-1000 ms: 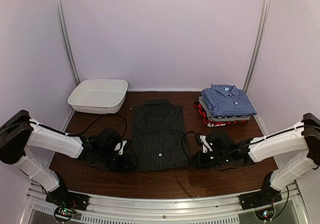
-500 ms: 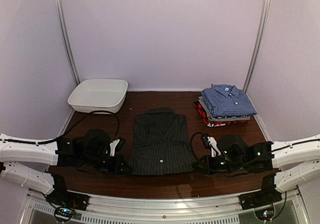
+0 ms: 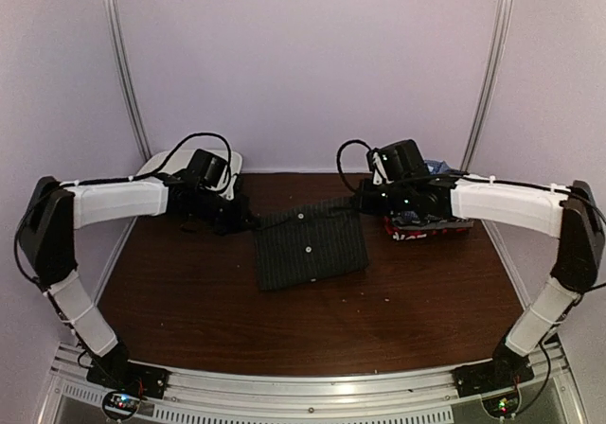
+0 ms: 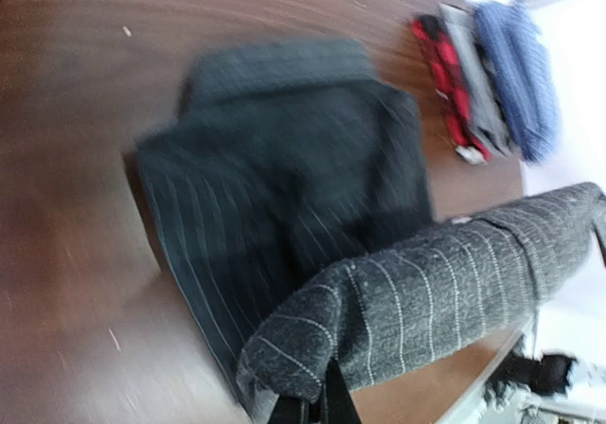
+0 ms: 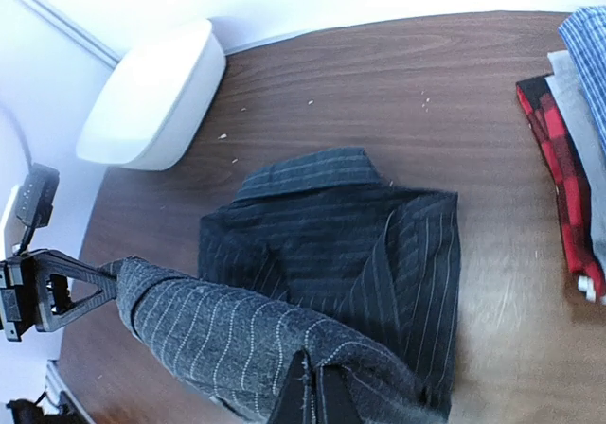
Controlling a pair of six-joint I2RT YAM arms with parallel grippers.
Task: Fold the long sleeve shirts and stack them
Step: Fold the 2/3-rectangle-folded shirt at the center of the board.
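Note:
The black pinstriped long sleeve shirt [image 3: 309,254] lies in the middle of the table with its near hem raised and carried toward the collar. My left gripper [image 3: 250,220] is shut on the hem's left corner [image 4: 312,348]. The hem's right corner [image 5: 284,339] is pinched in my right gripper [image 3: 361,203], which is shut too. Between them the hem hangs as a taut band above the shirt body [image 5: 331,225]. A stack of folded shirts [image 3: 421,225] sits at the far right, partly hidden by my right arm: blue checked [image 5: 589,45] over grey [image 5: 576,112] over red-black [image 5: 559,159].
A white plastic tub [image 5: 151,93] stands at the far left corner, mostly behind my left arm in the top view. Purple walls close in the back and both sides. A rail [image 3: 312,386] with the arm bases runs along the near edge.
Both arms have lifted the shirt's near hem and swung it away from the table's front edge toward the collar. The shirt now looks about half as long.

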